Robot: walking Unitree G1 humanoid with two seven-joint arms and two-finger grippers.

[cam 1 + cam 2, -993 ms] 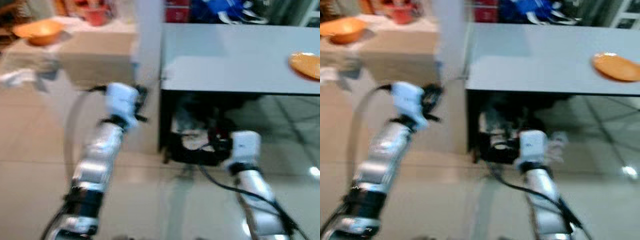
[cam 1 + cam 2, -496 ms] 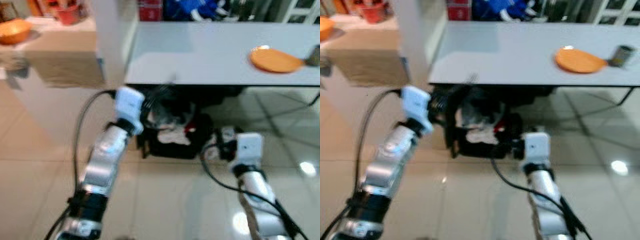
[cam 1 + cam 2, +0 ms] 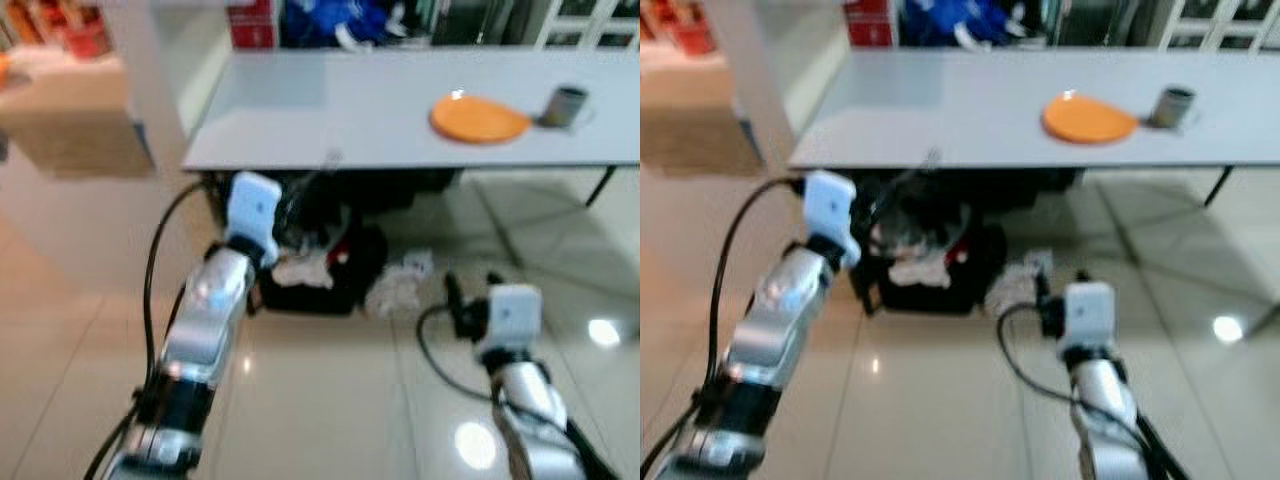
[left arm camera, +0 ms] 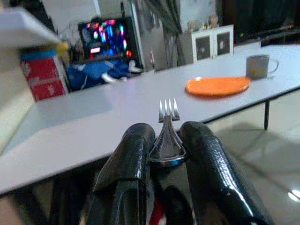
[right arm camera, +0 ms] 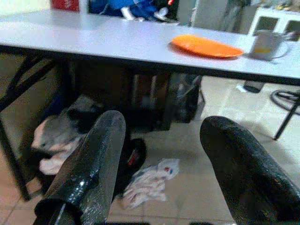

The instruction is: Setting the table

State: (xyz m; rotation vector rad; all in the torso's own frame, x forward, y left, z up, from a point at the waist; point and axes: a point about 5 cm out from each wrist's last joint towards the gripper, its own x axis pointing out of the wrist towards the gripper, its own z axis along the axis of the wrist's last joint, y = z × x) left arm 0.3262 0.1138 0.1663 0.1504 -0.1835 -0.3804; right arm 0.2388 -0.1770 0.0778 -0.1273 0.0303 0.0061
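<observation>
Left gripper (image 4: pixel 166 140) clamps one fork (image 4: pixel 167 133), tines up, short of the grey table (image 3: pixel 400 110); right gripper (image 5: pixel 164 154) spread wide, holding nothing.
On the table: one orange plate (image 3: pixel 479 119), one mug (image 3: pixel 567 105) just beside it. Under the table: a dark bag (image 3: pixel 320 270) with cloth (image 3: pixel 300 272) and crumpled white rags (image 3: pixel 398 290) on the floor. Head views blurred; far-side clutter unclear.
</observation>
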